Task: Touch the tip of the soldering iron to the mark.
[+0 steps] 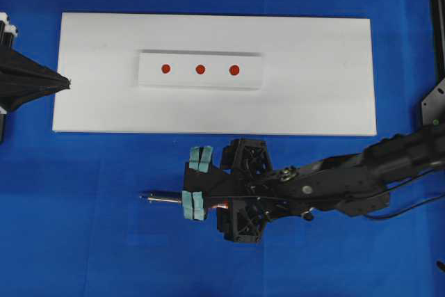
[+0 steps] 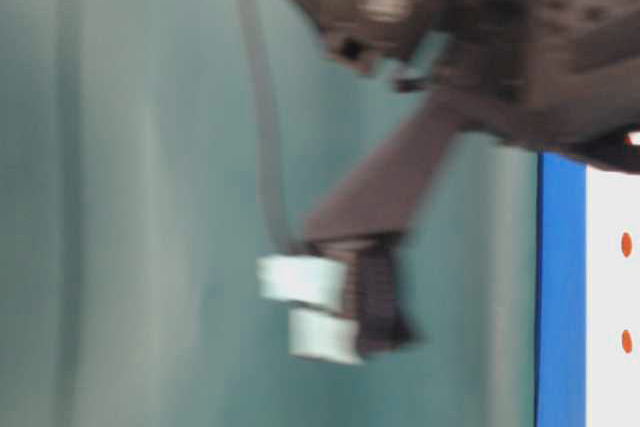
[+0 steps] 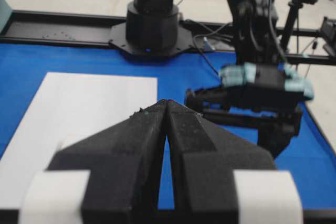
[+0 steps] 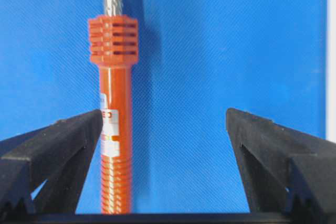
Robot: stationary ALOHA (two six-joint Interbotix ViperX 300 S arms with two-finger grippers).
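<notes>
Because the soldering iron (image 4: pixel 115 129) lies flat on the blue mat (image 1: pixel 83 241) with its orange handle against one finger of the right gripper (image 1: pixel 196 184) and a broad gap on the other side, it reads as resting on the cloth rather than pinched: the jaws are spread wide, one either side of the handle, and nothing presses it from both sides. Seen from overhead, the silver shaft pokes out leftward past the teal-padded fingertips (image 1: pixel 195 205), its point aimed along the mat and away from the white board (image 1: pixel 313 102), which sits just beyond the gripper. On that board a raised white strip (image 1: pixel 200 69) carries three red marks (image 1: pixel 200 69) in a row, well apart from the iron's tip, so the touch the task asks for is, by my reading, not made at this moment. The right arm reaches in from the right edge and is angled low over the tool, a pose that suits either taking or leaving it; which one, the pictures do not say. The left gripper (image 1: pixel 66 83) sits at the board's left edge, its black fingers pressed together on nothing, clear of the work. The table-level view is too blurred to add anything.
</notes>
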